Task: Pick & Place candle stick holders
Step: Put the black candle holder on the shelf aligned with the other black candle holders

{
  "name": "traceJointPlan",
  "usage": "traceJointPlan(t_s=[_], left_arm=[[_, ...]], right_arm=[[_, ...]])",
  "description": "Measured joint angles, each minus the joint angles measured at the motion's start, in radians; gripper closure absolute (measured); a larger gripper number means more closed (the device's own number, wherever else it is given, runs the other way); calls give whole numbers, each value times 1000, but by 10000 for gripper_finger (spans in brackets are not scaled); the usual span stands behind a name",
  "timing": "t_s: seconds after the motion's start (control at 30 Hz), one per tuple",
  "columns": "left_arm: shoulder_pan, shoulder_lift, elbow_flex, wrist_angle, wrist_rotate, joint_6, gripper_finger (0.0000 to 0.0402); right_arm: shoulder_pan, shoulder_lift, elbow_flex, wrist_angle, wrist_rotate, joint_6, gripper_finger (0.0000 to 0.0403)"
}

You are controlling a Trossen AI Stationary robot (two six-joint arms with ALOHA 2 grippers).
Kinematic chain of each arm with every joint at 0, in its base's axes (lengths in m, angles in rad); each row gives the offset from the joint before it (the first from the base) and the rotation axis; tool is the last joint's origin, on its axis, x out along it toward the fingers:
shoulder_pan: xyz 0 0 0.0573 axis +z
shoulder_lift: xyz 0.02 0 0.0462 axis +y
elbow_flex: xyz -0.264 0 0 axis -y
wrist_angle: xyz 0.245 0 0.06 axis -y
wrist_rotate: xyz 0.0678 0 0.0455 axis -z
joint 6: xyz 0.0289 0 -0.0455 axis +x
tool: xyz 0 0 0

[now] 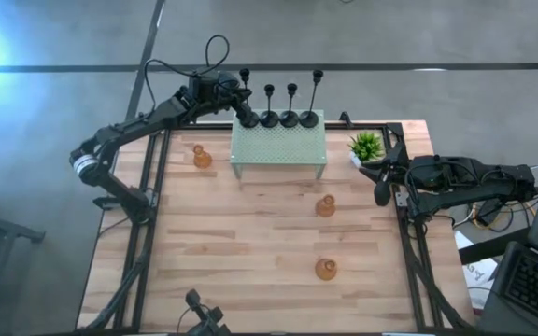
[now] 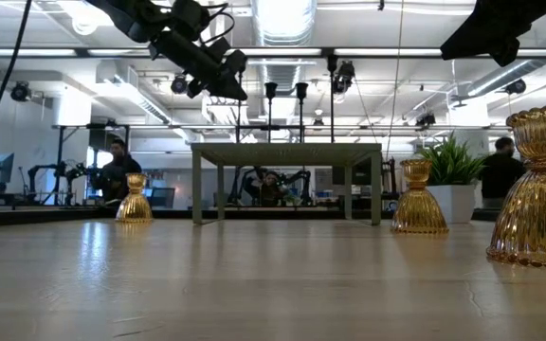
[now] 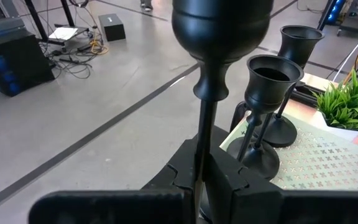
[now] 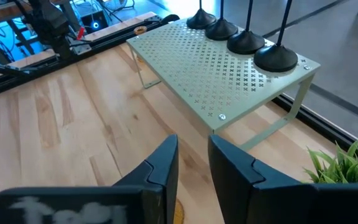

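Four black candle stick holders stand in a row along the far edge of a green perforated shelf [image 1: 278, 149]. My left gripper [image 1: 246, 101] is shut on the leftmost black holder [image 1: 248, 119], whose cup [image 3: 222, 25] rises above the fingers. The other black holders [image 3: 272, 74] stand beside it on their round bases. Three amber glass holders rest on the wooden table: one at the left [image 1: 201, 157], one at mid right [image 1: 325, 206] and one nearer [image 1: 325, 269]. My right gripper [image 4: 193, 155] hangs open over the table's right edge, with nothing between its fingers. My left gripper pinches the thin stem [image 3: 201, 163] of the leftmost black holder between its two fingers, well below the cup. The fingers come nearly level from the table's far left and lie across the stem. The holder stands upright. The fingers hide its base in the wrist view.
A small green potted plant [image 1: 367, 147] sits at the shelf's right end, close to the right arm. The shelf stands on thin legs, with room beneath it [image 2: 287, 189]. Bare wood lies between the amber holders. People sit in the room beyond the table.
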Motion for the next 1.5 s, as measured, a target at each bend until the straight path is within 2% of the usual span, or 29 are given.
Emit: traceJointPlan(t_s=[0.17,0.37,0.83,1.0,1.5], left_arm=[[0,0,0,-2,1,3,383],[0,3,-3,-24,1,18,345],[6,1,-3,-32,1,24,323],[15,1,-3,-37,0,15,291],[29,0,-3,-41,25,10,162]], right_arm=[[0,0,0,0,0,0,312],[0,0,0,0,0,0,310],[0,0,0,0,0,0,335],[0,0,0,0,0,0,330],[0,0,0,0,0,0,309]])
